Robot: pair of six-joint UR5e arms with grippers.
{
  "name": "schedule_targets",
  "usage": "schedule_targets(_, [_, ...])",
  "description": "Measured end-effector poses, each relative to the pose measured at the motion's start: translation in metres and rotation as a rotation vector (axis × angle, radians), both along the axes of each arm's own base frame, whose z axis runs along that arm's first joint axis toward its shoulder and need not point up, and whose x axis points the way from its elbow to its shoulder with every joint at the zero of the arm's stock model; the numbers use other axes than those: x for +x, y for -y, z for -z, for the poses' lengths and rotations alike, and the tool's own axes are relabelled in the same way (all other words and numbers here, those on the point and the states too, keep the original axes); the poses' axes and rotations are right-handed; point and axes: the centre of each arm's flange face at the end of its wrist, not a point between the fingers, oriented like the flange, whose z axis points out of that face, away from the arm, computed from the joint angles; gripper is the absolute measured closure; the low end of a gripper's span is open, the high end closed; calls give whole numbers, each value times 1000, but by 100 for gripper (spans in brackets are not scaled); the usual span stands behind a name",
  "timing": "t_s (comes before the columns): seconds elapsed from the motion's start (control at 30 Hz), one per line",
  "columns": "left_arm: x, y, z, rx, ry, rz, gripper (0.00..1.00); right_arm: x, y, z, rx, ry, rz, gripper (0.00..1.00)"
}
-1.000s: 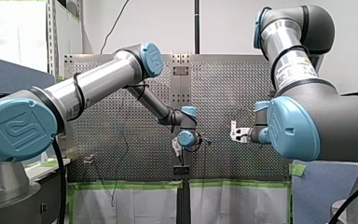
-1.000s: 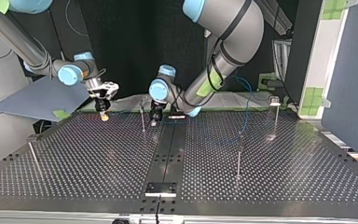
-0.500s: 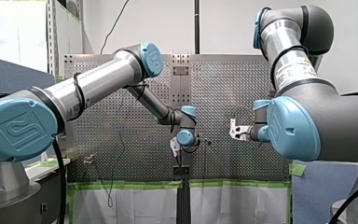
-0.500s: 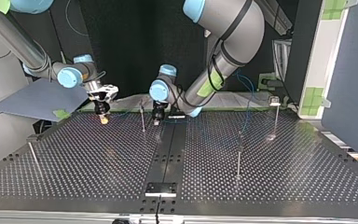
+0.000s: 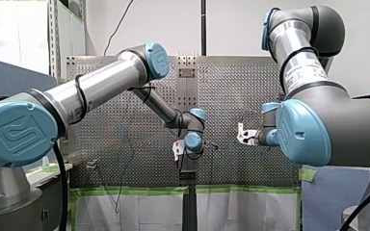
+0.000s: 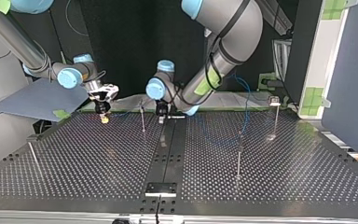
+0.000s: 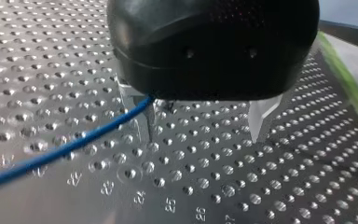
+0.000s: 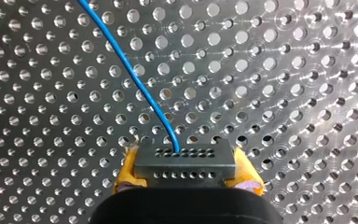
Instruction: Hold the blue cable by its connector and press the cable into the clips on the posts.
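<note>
Pinches the connector of the blue cable in the right claw; holds the left claw spread, apart from that connector.

Silver arms; light-blue joint caps; black cables

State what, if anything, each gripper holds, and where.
My right gripper clamps the thin blue cable by its dark rectangular connector; my left gripper holds nothing.
</note>
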Motion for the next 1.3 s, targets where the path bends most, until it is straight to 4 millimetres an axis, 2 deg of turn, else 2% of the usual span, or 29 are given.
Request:
schedule_targets(0.23, [-18,10,-34,56,4,-9,0,0,-1,0,7,-1,-1,100])
schedule_targets(0.5, [-45,8,-63,86,-27,-14,0,0,-3,1,20,-4,-5,100])
schedule_targets(0.6, [-51,5,-61,93,-32,-13,0,0,-3,1,22,-5,-5,100])
schedule_targets(0.8, [-75,3,-41,130,-55,-3,0,0,-3,1,23,-5,-5,100])
schedule_targets(1.03, [-116,21,-24,142,-65,64,0,-1,-3,1,24,-5,-4,100])
schedule_targets(1.3, [-120,37,-24,88,-29,136,0,-2,-2,1,26,-5,-3,100])
